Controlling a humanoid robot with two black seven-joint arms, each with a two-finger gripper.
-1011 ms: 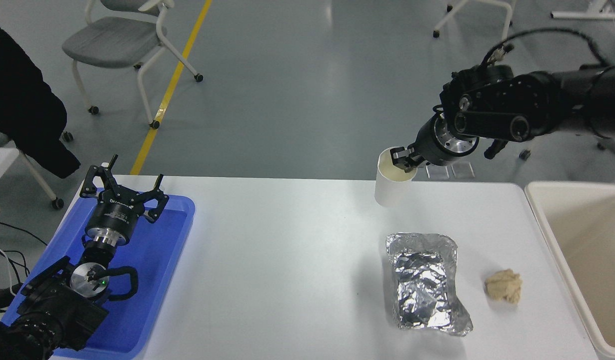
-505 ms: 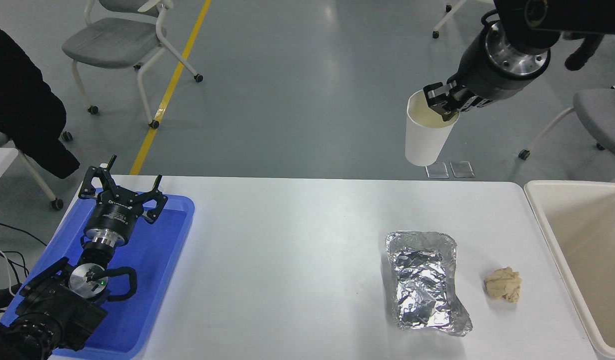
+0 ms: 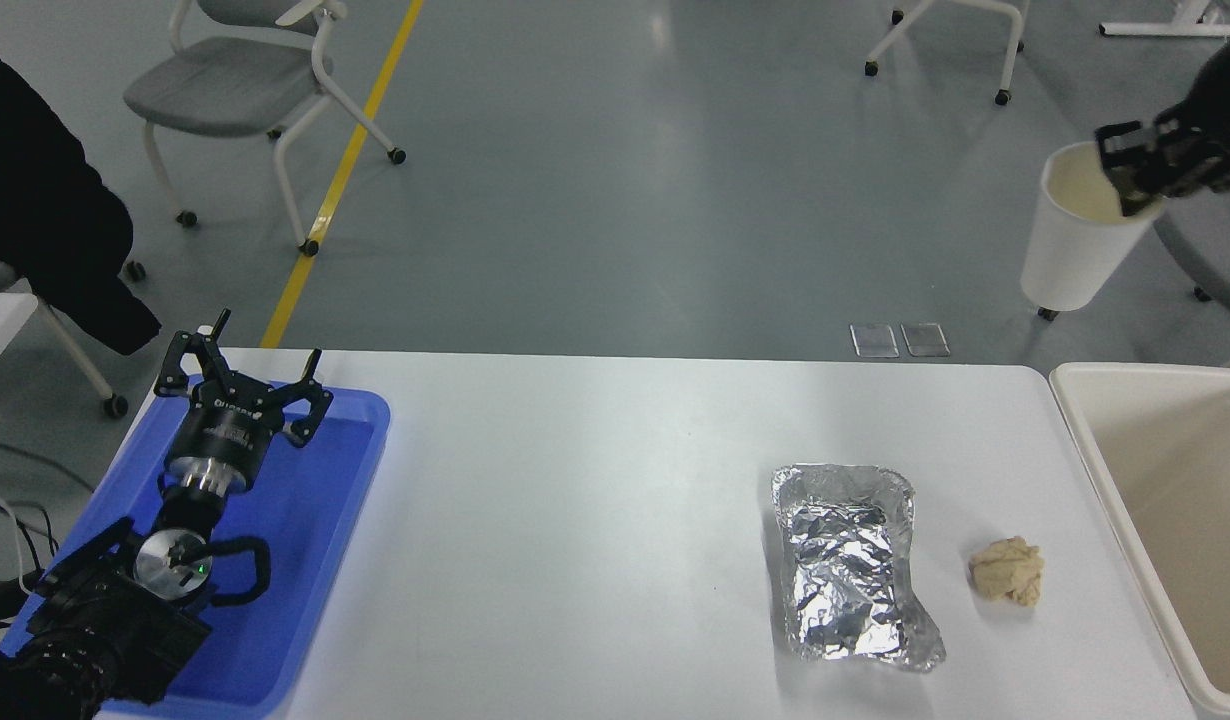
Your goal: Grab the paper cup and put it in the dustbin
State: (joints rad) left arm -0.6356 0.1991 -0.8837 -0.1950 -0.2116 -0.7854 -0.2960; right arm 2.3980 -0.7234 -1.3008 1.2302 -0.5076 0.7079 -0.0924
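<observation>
My right gripper [image 3: 1135, 170] comes in at the upper right edge and is shut on the rim of the white paper cup [image 3: 1075, 240]. The cup hangs upright in the air, high above the table's far right corner, up and a little left of the cream dustbin [image 3: 1085, 440]. The dustbin stands at the table's right end, partly cut off by the picture's edge. My left gripper [image 3: 240, 375] is open and parked over the blue tray [image 3: 315, 520] at the lower left.
A crumpled silver foil tray [image 3: 850, 560] and a tan paper ball [image 3: 1008, 570] lie on the table [image 3: 575, 500] left of the dustbin. Chairs stand on the floor beyond the table. A person's dark sleeve [image 3: 45, 200] is at the upper left.
My right gripper has lifted the paper cup off the table and carried it up and to the right, toward the dustbin's side. The left arm has stayed parked.
</observation>
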